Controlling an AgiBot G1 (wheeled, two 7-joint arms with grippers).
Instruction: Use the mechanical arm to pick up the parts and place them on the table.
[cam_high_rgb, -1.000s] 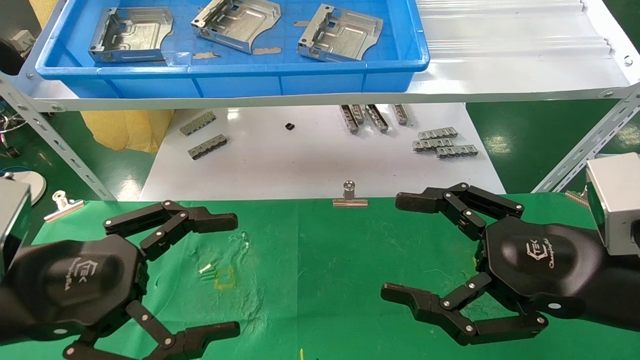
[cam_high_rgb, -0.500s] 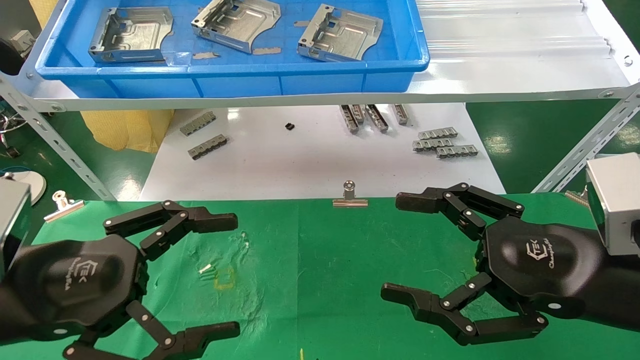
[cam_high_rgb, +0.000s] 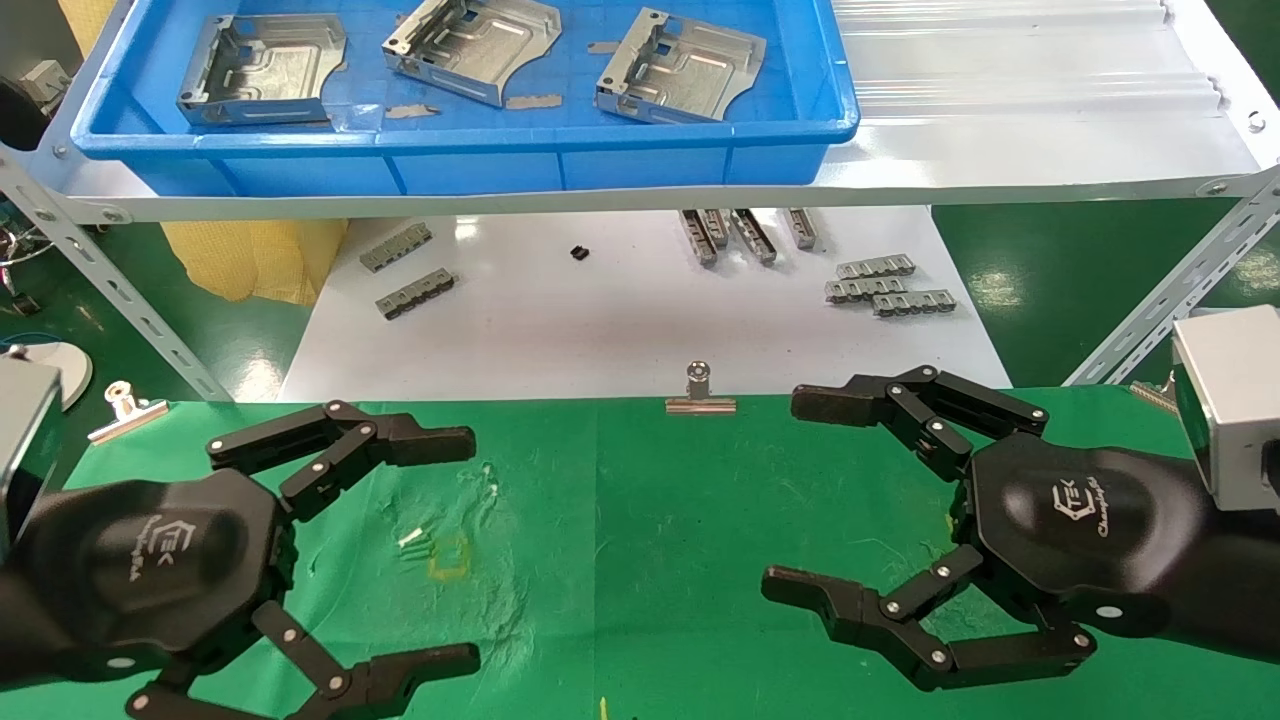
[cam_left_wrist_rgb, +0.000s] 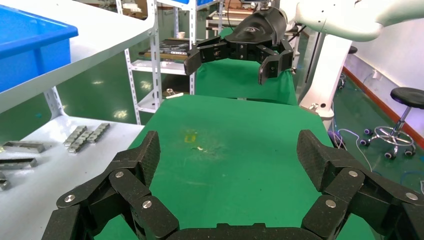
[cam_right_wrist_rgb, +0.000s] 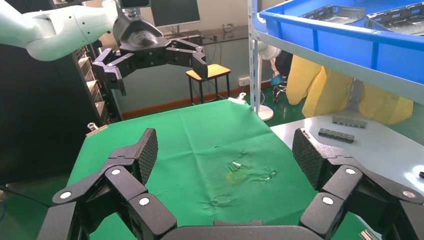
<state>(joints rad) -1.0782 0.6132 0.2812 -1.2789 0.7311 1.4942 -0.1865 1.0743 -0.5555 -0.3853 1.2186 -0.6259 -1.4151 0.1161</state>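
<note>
With both the left claw (cam_high_rgb: 400, 545) and right claw (cam_high_rgb: 800, 490) held wide open and empty over the bench (cam_high_rgb: 640, 500), the parts (cam_high_rgb: 680, 68) in the blue bin (cam_high_rgb: 450, 160) are best reached from above and gripped across the upturned walls.

So the table (cam_high_rgb: 640, 520) is covered in wrinkled bright green cloth, with a small yellow square mark (cam_high_rgb: 448, 556) sitting between the left gripper's (cam_high_rgb: 470, 550) spread fingers, just short of the fingertips. A few tiny pale bits (cam_high_rgb: 412, 540) lie right beside that mark. Binder clips (cam_high_rgb: 700, 395) pinch the cloth's far edge, one between the two grippers' upper fingertips, nearer the right one.
</note>
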